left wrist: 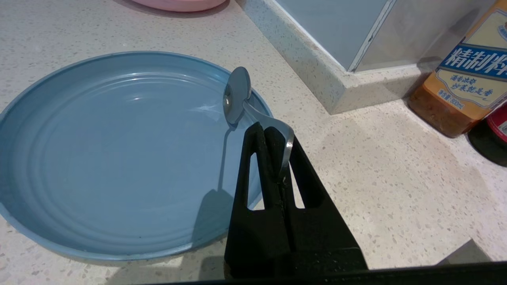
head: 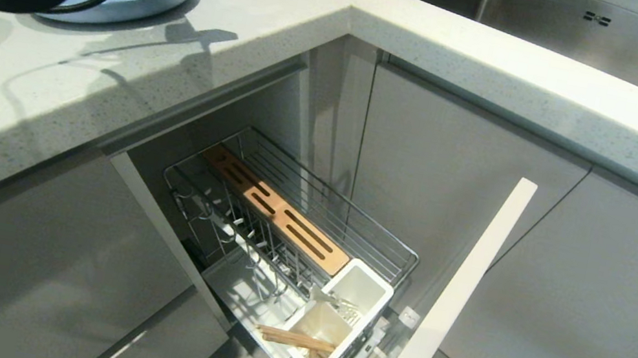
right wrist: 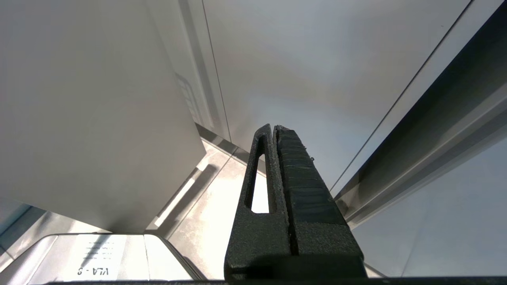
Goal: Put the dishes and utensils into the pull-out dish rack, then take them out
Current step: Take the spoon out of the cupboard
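Spoon [left wrist: 237,93], slim metal: clamped by its handle in your left end effector [left wrist: 273,132], bowl over the blue plate [left wrist: 111,158] on the table [left wrist: 396,178]; carry it level toward the pull-out dish rack [head: 294,247], without tilting.

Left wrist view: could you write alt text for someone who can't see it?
Black left gripper, fingers shut on a silver metal spoon, holds its bowl over the rim of a wide light-blue round plate on a speckled countertop.

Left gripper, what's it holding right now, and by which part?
The left gripper holds a metal spoon by its handle, bowl end over the blue plate rim. The right gripper holds nothing.
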`<state>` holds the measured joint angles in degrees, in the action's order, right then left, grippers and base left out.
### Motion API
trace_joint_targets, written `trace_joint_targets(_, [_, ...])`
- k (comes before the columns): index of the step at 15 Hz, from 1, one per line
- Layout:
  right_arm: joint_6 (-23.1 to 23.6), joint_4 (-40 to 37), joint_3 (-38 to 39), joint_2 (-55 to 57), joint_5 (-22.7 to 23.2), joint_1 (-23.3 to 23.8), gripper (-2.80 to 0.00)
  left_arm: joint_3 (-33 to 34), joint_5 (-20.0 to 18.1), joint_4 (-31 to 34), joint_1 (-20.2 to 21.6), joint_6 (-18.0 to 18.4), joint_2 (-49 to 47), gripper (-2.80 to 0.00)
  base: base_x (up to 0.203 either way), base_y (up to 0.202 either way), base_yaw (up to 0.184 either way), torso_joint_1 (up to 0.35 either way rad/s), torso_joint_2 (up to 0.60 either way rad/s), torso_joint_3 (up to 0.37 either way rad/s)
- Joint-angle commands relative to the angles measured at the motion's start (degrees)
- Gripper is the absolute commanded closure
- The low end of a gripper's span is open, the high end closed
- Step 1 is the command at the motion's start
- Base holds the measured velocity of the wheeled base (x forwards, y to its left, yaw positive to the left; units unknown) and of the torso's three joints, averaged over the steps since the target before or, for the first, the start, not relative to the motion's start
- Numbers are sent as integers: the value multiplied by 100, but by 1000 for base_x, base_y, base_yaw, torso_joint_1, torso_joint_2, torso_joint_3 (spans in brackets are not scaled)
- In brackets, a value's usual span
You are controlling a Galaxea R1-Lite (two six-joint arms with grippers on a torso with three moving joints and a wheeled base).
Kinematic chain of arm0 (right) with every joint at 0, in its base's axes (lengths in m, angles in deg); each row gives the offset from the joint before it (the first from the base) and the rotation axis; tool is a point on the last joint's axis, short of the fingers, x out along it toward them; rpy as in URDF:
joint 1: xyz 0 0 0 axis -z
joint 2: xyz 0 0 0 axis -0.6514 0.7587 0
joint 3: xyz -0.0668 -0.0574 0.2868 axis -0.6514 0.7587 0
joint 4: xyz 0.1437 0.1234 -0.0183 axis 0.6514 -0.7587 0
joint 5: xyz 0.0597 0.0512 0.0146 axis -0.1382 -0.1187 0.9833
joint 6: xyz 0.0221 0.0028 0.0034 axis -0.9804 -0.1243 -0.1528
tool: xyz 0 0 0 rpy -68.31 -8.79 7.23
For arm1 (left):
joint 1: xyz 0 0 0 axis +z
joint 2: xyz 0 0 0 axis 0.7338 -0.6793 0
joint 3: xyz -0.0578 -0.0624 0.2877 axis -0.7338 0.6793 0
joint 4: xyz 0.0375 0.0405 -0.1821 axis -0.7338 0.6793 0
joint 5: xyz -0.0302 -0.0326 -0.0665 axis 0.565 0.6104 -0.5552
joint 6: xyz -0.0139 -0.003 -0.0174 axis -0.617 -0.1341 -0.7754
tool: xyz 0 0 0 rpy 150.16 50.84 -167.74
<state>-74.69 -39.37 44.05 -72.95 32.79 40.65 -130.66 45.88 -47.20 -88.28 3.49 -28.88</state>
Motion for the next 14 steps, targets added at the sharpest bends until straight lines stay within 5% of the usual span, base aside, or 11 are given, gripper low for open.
trace_joint_targets(1, [1,0,9,2,1,0,0,0,42,-13,3,0,10,0,0,0,0,0,0,0])
trace_joint_targets(9, [1,0,9,2,1,0,0,-186,-40,-1163,37,45,398,0,0,0,0,0,0,0])
trace_joint_targets(14, [1,0,9,2,1,0,0,86,-129,-1561,531,56,519,0,0,0,0,0,0,0])
